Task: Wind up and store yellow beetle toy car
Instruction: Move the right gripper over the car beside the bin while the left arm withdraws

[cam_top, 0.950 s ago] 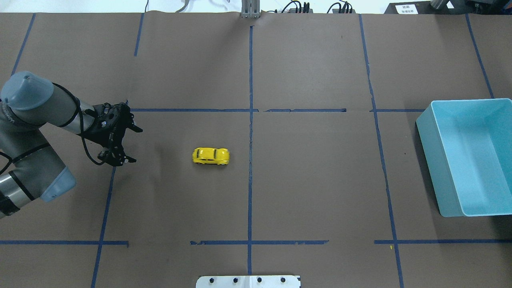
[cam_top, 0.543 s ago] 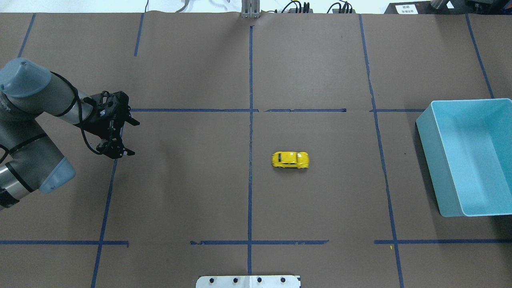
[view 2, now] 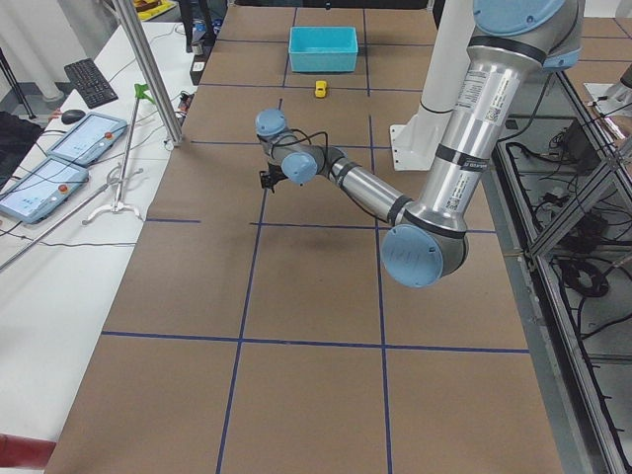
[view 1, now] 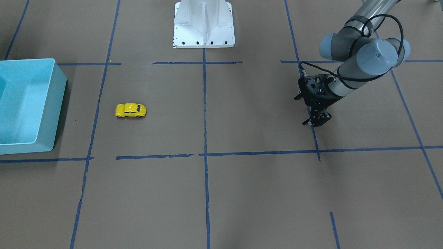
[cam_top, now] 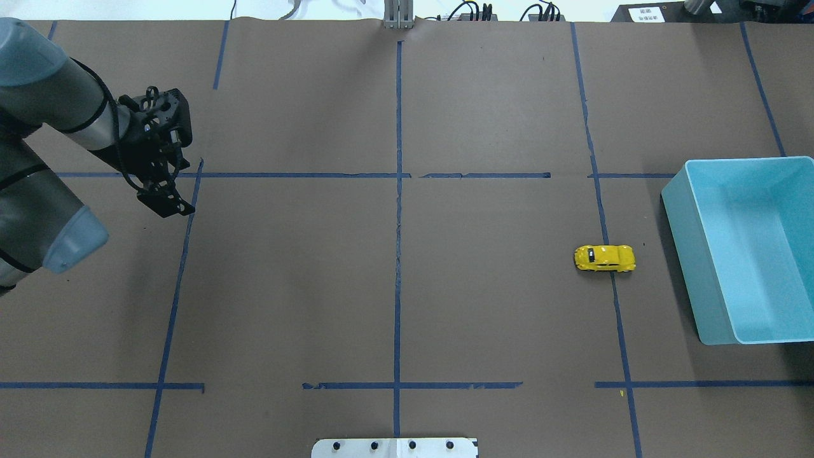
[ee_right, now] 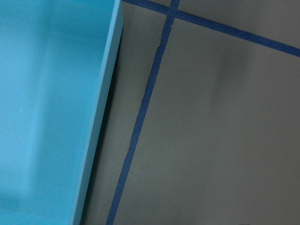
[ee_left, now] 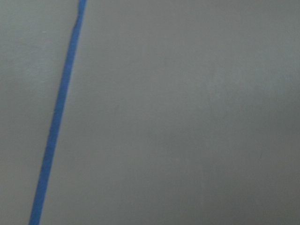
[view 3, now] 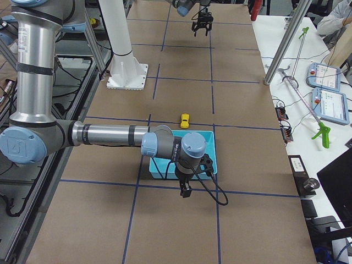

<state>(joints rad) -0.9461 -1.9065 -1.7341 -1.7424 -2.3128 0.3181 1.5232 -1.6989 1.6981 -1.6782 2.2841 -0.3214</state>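
"Progress?"

"Storing is left. The yellow beetle toy car [cam_top: 605,258] stands on its wheels across a blue tape line [cam_top: 615,318], near the teal bin [cam_top: 683,254] but outside it (whether it's wound, nothing shows)."

"Grippers?"

"The left gripper [view 1: 302,110] hangs well apart from the car, jaws spread wide, holding nothing. The right gripper [view 3: 186,192] hovers beyond the bin, on the side away from the car. Its jaws stand wide open."

"Room?"

"There's open table [cam_top: 496,305] around the car. Only the bin's wall stands close, so I'd expect a lift over its rim."
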